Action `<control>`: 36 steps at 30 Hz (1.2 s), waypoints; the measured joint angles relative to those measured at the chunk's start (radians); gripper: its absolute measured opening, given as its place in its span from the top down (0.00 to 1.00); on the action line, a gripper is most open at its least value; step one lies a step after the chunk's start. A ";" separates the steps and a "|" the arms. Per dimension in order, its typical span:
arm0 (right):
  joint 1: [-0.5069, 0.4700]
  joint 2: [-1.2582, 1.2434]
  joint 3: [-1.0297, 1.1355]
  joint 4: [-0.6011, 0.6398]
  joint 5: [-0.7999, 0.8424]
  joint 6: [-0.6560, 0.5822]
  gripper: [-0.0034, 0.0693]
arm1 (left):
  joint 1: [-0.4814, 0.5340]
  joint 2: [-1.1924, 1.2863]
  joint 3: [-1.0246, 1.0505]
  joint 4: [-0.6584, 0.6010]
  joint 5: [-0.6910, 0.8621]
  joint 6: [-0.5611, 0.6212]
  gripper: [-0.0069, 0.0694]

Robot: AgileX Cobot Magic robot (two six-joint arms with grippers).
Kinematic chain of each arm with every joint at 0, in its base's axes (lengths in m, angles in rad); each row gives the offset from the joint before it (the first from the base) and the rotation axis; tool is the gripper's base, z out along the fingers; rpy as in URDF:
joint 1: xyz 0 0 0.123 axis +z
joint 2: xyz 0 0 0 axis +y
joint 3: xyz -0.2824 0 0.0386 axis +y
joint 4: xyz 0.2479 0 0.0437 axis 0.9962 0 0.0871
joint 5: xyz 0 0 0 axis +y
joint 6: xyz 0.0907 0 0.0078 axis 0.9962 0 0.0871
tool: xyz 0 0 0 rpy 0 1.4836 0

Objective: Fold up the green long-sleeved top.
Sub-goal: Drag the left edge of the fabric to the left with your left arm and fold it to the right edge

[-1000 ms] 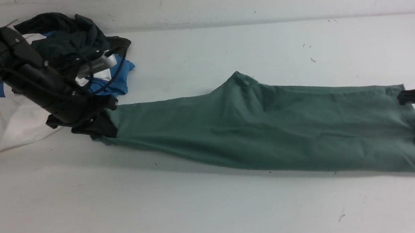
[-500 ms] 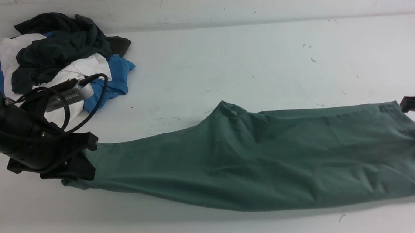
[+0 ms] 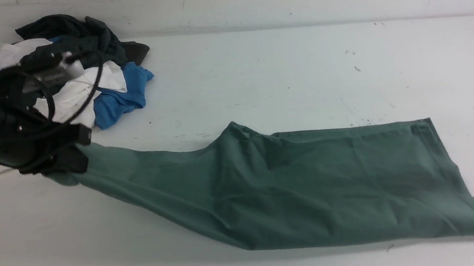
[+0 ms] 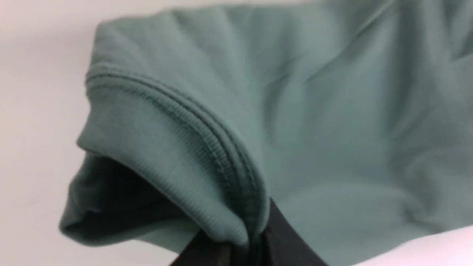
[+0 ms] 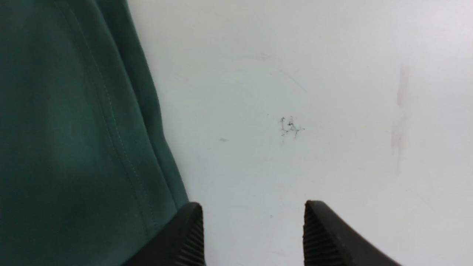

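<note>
Released since the earlier frames, the right end of the green long-sleeved top is no longer being pinched by the right gripper. Its jaws are being held apart over bare table, just beside the garment's stitched hem and not touching it. Over the same second the whole top is being dragged toward the near edge of the table. It is now being laid out as a long folded band running from the left side toward the near right corner.

Its left end is apparently being kept off the surface by the left gripper. Those jaws are being clamped together on a ribbed edge of the cloth, in front of the pile of other clothes at the far left corner. A small peak is being left standing along the band's far edge, near its middle.

This release is being read as the close of a stretch-and-lay step, with the right end being treated as set down. A fold across the length is probably being prepared, the left end being carried over toward the right. Slack and wrinkles in the middle are being judged the main risk to a neat fold.
</note>
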 joint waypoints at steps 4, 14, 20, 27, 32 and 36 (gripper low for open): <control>0.000 -0.115 0.000 0.044 0.005 -0.057 0.64 | -0.081 -0.014 -0.098 -0.054 0.079 -0.018 0.87; 0.000 -0.420 0.043 0.097 0.021 -0.108 0.97 | -0.471 0.167 -0.326 -0.092 0.046 -0.113 0.87; 0.000 -0.587 0.193 0.095 0.032 -0.114 0.97 | -0.655 0.414 -0.586 -0.091 0.058 -0.139 0.87; 0.000 -0.675 0.352 0.095 0.037 -0.114 0.97 | -0.784 0.691 -0.955 -0.088 0.161 -0.142 0.87; 0.000 -0.683 0.414 0.103 0.037 -0.114 0.97 | -0.845 0.863 -1.175 -0.081 0.214 -0.138 0.87; 0.000 -0.683 0.425 0.124 0.036 -0.114 0.97 | -0.867 0.970 -1.270 -0.078 0.217 -0.125 0.87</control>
